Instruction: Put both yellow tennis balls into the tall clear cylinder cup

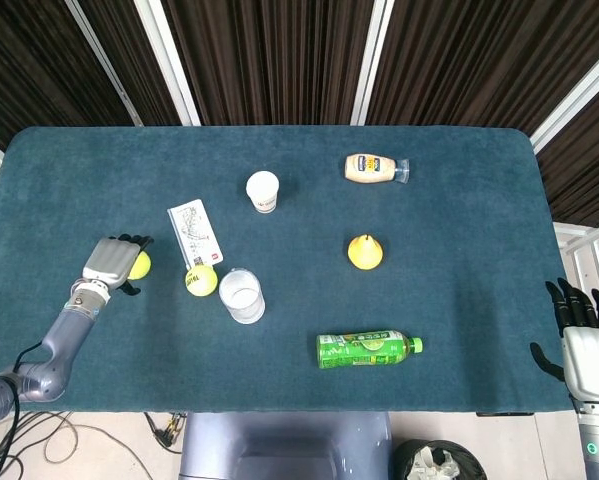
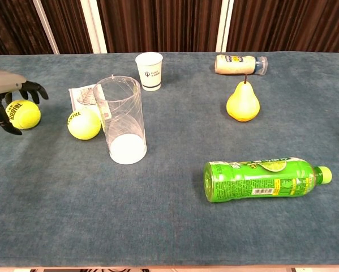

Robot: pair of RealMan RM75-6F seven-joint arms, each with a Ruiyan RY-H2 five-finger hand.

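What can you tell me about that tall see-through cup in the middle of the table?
The tall clear cylinder cup stands upright on the blue table, mouth open at the top. It looks like thin clear plastic with straight walls and a whitish base, and it is empty. One tennis ball lies close on its left, and a printed card lies behind it. No hand touches it.

On your blue tabletop (image 2: 175, 226) a green bottle (image 2: 260, 179) lies on its side near the front edge. Behind it a yellow pear (image 2: 243, 103) stands upright, with a mayonnaise bottle (image 2: 240, 64) lying just beyond. A white paper cup (image 2: 149, 71) stands further left, beside a flat printed packet (image 1: 196, 232).
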